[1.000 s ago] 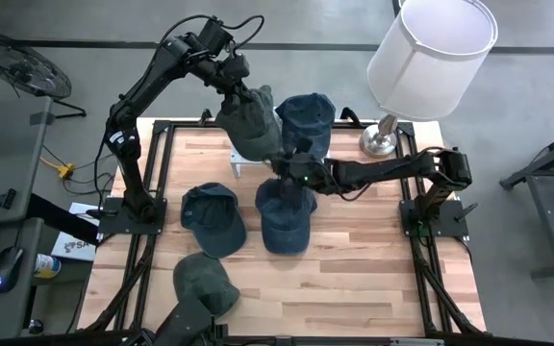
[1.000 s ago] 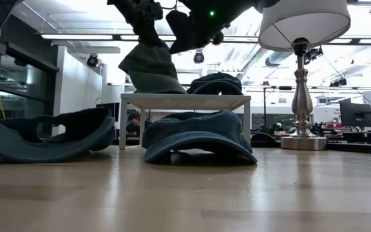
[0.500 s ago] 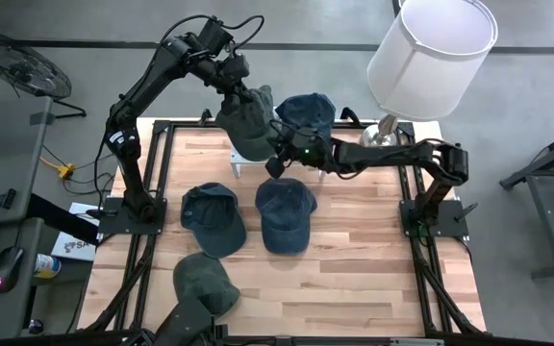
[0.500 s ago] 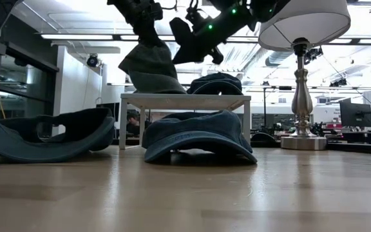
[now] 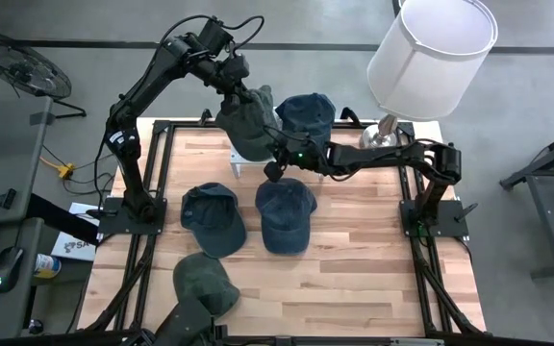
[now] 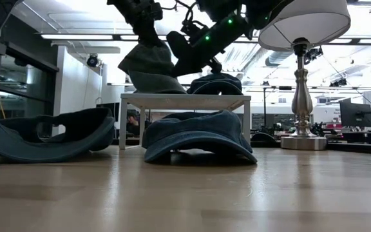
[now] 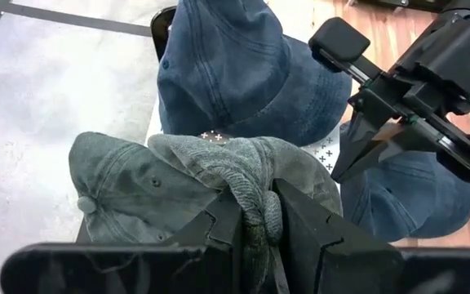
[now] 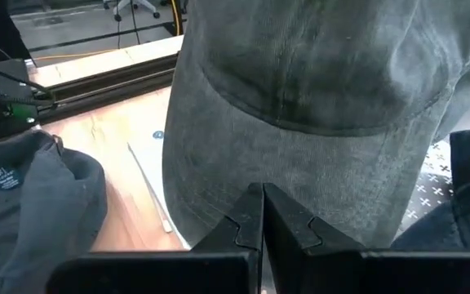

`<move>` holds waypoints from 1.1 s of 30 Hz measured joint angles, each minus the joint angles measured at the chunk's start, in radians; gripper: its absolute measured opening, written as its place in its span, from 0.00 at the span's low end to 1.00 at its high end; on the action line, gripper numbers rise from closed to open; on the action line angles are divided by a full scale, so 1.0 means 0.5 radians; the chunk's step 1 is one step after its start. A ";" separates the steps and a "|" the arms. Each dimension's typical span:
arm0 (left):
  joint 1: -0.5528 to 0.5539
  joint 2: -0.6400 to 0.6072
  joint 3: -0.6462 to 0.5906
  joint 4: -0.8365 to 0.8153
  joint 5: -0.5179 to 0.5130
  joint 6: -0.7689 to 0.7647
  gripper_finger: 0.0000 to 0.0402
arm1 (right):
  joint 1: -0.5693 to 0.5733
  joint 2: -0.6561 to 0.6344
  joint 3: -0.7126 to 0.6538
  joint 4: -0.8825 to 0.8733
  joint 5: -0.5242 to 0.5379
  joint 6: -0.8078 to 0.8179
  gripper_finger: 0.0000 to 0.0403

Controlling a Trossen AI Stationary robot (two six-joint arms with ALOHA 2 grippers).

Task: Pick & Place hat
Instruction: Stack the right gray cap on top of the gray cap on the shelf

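Wooden surface (image 5: pixel 354 259) below, and up on the small white stand (image 6: pixel 184 98) the left gripper (image 7: pixel 255 216) has its fingers pinched tight on a bunched fold of the grey-green hat (image 5: pixel 245 120), holding it over the stand just beside a blue cap (image 5: pixel 307 112) resting there. Right gripper (image 5: pixel 271 171) sits with fingers pressed fully together, empty, tips right in front of that hanging hat's side, with another blue cap (image 5: pixel 285 215) on the surface beneath them and two more caps farther off.
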 joint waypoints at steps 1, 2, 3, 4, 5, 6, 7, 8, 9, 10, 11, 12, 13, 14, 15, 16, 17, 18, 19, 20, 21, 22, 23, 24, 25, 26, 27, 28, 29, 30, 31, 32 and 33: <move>0.000 0.000 0.000 -0.001 0.000 0.000 0.14 | -0.002 0.000 0.000 -0.009 -0.006 0.001 0.00; 0.000 0.000 0.000 -0.001 0.000 0.000 0.14 | -0.002 0.001 0.000 -0.015 -0.010 0.001 0.00; 0.000 0.000 0.000 0.000 0.000 0.000 0.14 | -0.002 0.006 0.001 -0.019 -0.014 0.001 0.00; -0.001 0.000 0.000 0.000 0.000 0.000 0.14 | -0.002 0.007 0.001 -0.037 -0.013 0.001 0.00; -0.001 0.000 0.000 0.000 0.000 0.000 0.14 | -0.002 0.009 0.001 -0.065 -0.014 0.001 0.00; -0.001 0.000 0.000 0.000 0.000 0.000 0.14 | -0.002 0.011 0.001 -0.088 -0.013 0.001 0.00; -0.001 0.000 0.000 0.000 0.000 0.000 0.14 | -0.002 0.011 0.001 -0.100 -0.013 0.001 0.00; -0.001 0.000 0.000 0.000 -0.001 0.000 0.14 | -0.002 0.011 0.001 -0.100 -0.007 0.001 0.00; -0.001 0.000 0.000 0.000 0.000 0.000 0.14 | -0.002 0.011 0.001 -0.096 -0.001 0.001 0.00; -0.001 0.000 0.000 0.001 0.000 0.000 0.14 | -0.002 0.011 0.001 -0.095 -0.001 0.001 0.00; -0.001 0.000 0.000 0.000 0.001 0.000 0.14 | -0.005 0.011 0.001 -0.095 -0.004 0.001 0.00; -0.001 0.000 0.000 0.000 0.001 0.000 0.14 | -0.008 0.011 0.001 -0.099 -0.016 0.001 0.00; -0.001 0.000 0.000 0.000 0.001 0.000 0.14 | -0.011 0.011 0.001 -0.107 -0.022 0.002 0.00; -0.001 0.000 0.000 0.000 0.002 0.000 0.14 | -0.012 0.011 0.001 -0.120 -0.021 0.004 0.00; -0.001 0.000 0.000 0.000 0.002 0.000 0.14 | -0.012 0.011 0.001 -0.136 -0.018 0.004 0.00; -0.001 0.000 0.000 0.000 0.002 0.000 0.14 | -0.012 0.011 0.001 -0.150 -0.007 0.003 0.00; -0.001 0.000 0.000 0.000 0.002 0.000 0.14 | -0.012 0.012 0.001 -0.159 -0.003 0.002 0.00; -0.001 0.000 0.000 0.000 0.002 0.000 0.14 | -0.012 0.012 0.001 -0.159 -0.004 0.002 0.00; -0.001 0.000 0.000 0.000 0.003 0.000 0.14 | -0.012 0.012 0.001 -0.157 -0.006 0.003 0.00; -0.001 0.000 0.000 0.000 0.003 0.000 0.14 | -0.012 0.012 0.001 -0.159 -0.010 0.003 0.00; -0.001 0.000 0.000 0.000 0.003 0.000 0.14 | -0.012 0.012 0.001 -0.170 -0.016 0.003 0.00; -0.001 0.000 0.000 0.000 0.003 0.000 0.14 | -0.012 0.012 0.001 -0.191 -0.013 0.005 0.00; -0.001 0.000 0.000 0.000 0.003 0.000 0.14 | -0.012 0.012 0.001 -0.210 -0.004 0.009 0.00; -0.001 0.000 0.000 0.001 0.003 0.000 0.14 | -0.012 0.012 0.001 -0.217 0.002 0.009 0.00; -0.001 0.000 0.000 0.002 0.004 0.000 0.14 | -0.012 0.012 0.001 -0.216 0.003 0.009 0.00; -0.001 0.000 0.000 0.002 0.004 0.000 0.14 | -0.012 0.012 0.001 -0.214 0.002 0.008 0.00; -0.001 0.000 0.000 0.002 0.004 0.000 0.14 | -0.012 0.012 0.001 -0.214 -0.002 0.008 0.00; -0.001 0.000 0.000 0.002 0.004 0.000 0.14 | -0.012 0.012 0.001 -0.216 -0.004 0.010 0.00; -0.001 0.000 0.000 0.002 0.010 0.000 0.14 | -0.012 0.012 0.001 -0.222 -0.004 0.021 0.00; -0.001 0.000 0.000 0.002 0.025 0.000 0.14 | -0.012 0.012 0.001 -0.227 -0.004 0.033 0.00; -0.001 0.000 0.000 0.002 0.049 -0.001 0.15 | -0.012 0.012 0.001 -0.226 -0.004 0.039 0.00; -0.001 0.000 0.000 0.002 0.074 -0.002 0.15 | -0.012 0.012 0.001 -0.226 -0.004 0.039 0.00; -0.001 0.000 0.000 0.002 0.087 -0.003 0.17 | -0.012 0.012 0.001 -0.226 -0.004 0.039 0.00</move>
